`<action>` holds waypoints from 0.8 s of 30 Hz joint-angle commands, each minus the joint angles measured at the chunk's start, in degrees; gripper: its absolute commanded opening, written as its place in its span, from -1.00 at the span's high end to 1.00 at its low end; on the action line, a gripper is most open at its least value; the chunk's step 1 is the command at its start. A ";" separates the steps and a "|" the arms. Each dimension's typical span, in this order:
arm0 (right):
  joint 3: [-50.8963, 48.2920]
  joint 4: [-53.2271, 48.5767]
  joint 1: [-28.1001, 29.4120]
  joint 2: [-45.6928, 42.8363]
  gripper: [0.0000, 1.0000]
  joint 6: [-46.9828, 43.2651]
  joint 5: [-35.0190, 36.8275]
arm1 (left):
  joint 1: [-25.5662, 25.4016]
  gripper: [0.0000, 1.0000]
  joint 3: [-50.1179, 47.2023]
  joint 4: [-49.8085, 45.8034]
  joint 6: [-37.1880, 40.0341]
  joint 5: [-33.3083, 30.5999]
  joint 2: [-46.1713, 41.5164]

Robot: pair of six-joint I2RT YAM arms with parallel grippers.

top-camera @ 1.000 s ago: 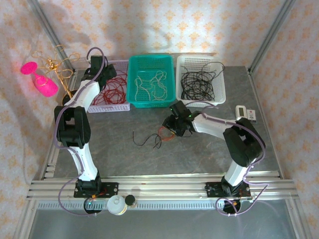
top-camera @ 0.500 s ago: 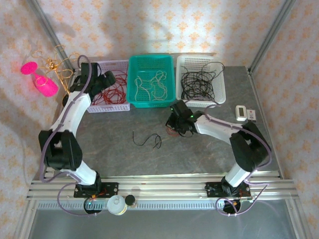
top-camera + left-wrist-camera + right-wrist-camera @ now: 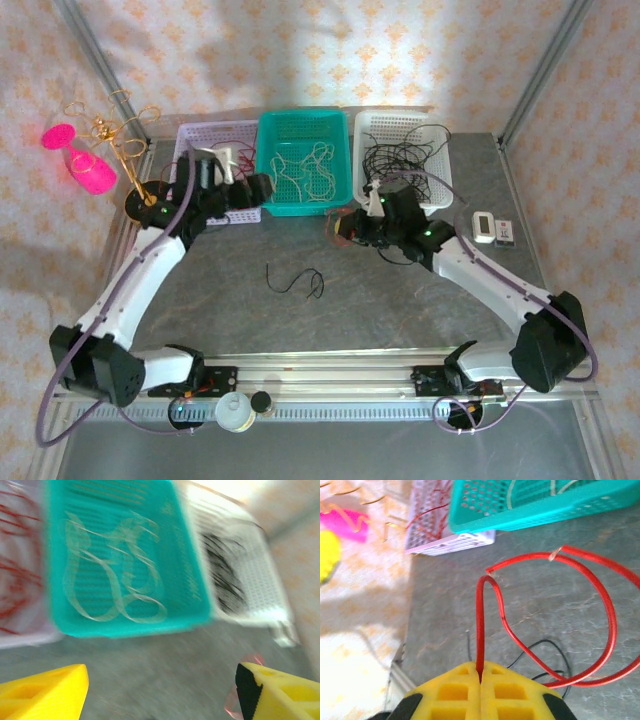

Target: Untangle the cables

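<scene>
My right gripper [image 3: 481, 672] is shut on a red cable [image 3: 600, 595] and holds it up off the table as a wide loop. From above, that gripper [image 3: 352, 230] hangs in front of the gap between the teal and white baskets, the red cable [image 3: 336, 228] dangling at its left. A thin black cable [image 3: 298, 280] lies loose on the grey table, and it also shows below the loop as a black strand [image 3: 555, 655]. My left gripper [image 3: 255, 188] hovers at the teal basket's front left corner. Its yellow fingers [image 3: 42, 690] stand wide apart with nothing between them; this view is motion-blurred.
Three baskets line the back: lavender [image 3: 225, 210] with red cables, teal [image 3: 270, 205] with white cables, white [image 3: 440, 200] with black cables. A gold wire stand with pink cups [image 3: 90, 165] is at the far left. A small white device [image 3: 485, 227] lies at the right.
My right gripper shut on the red cable and lifted it up, leaving the black cable on the table. My left arm swung from the lavender basket toward the teal one.
</scene>
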 commanded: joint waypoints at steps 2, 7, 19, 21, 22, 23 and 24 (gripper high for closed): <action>0.72 0.20 -2.57 -3.04 1.00 -6.48 -14.62 | -4.85 -0.51 -7.72 10.62 -6.41 12.12 -3.89; -1.90 6.17 -5.51 -3.82 1.00 -0.73 -19.12 | -13.06 -0.48 -19.81 29.29 -12.18 14.42 -7.90; -1.20 10.79 -5.89 -2.82 1.00 3.49 -25.90 | -17.99 -0.22 -27.60 55.00 -19.85 7.56 1.63; -1.29 10.82 -5.93 -2.93 1.00 3.48 -26.08 | -17.97 -0.16 -27.33 58.04 -21.84 6.24 3.40; -1.37 10.90 -5.95 -3.02 1.00 3.68 -26.12 | -17.92 -0.05 -27.06 58.02 -22.31 5.26 4.10; -1.67 11.39 -5.94 -3.20 1.00 4.10 -26.13 | -17.98 0.09 -26.98 57.93 -22.35 4.38 4.81; -1.96 11.86 -5.93 -3.58 1.00 4.55 -26.21 | -17.97 0.26 -27.06 57.68 -22.43 2.95 5.18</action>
